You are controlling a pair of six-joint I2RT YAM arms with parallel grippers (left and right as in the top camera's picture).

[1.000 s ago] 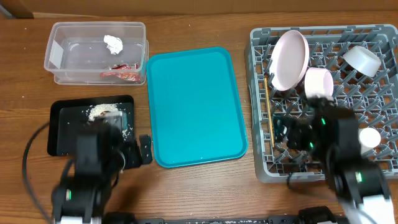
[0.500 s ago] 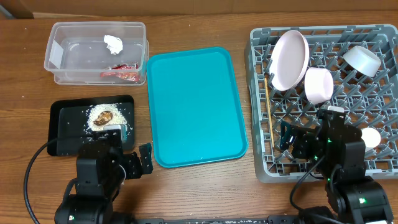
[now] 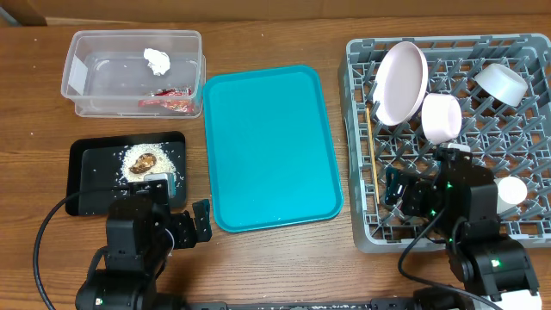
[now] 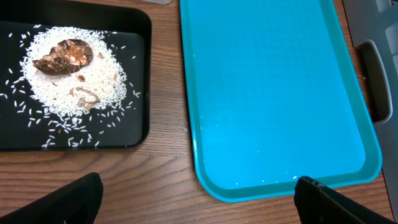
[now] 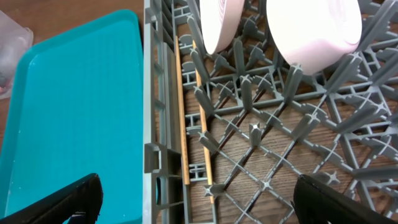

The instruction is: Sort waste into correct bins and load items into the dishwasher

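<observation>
The clear tub (image 3: 82, 86) at the back left holds a white tissue ball (image 3: 157, 59) and a red wrapper (image 3: 169, 101). The black tray (image 3: 82, 176) holds loose rice (image 4: 93, 81) and a brown lump (image 4: 63, 55). The grey dish rack (image 3: 525, 220) holds a white plate (image 3: 399, 82), a pinkish-white bowl (image 3: 440, 117), a pale bowl (image 3: 500, 83), a small white cup (image 3: 511, 191) and wooden chopsticks (image 5: 181, 106). My left gripper (image 4: 196, 199) is open and empty over the wood by the teal tray's near corner. My right gripper (image 5: 196, 199) is open and empty above the rack's left edge.
A large teal tray (image 3: 267, 146) lies between the black tray and the rack, with a few rice grains on it. The rack's upright pegs (image 5: 249, 93) stand under my right gripper. Cables run off the near edge of the table.
The left arm pulled back toward the near edge, uncovering the rice and lump on the black tray. The right arm shifted slightly over the rack. Nothing was picked up.
</observation>
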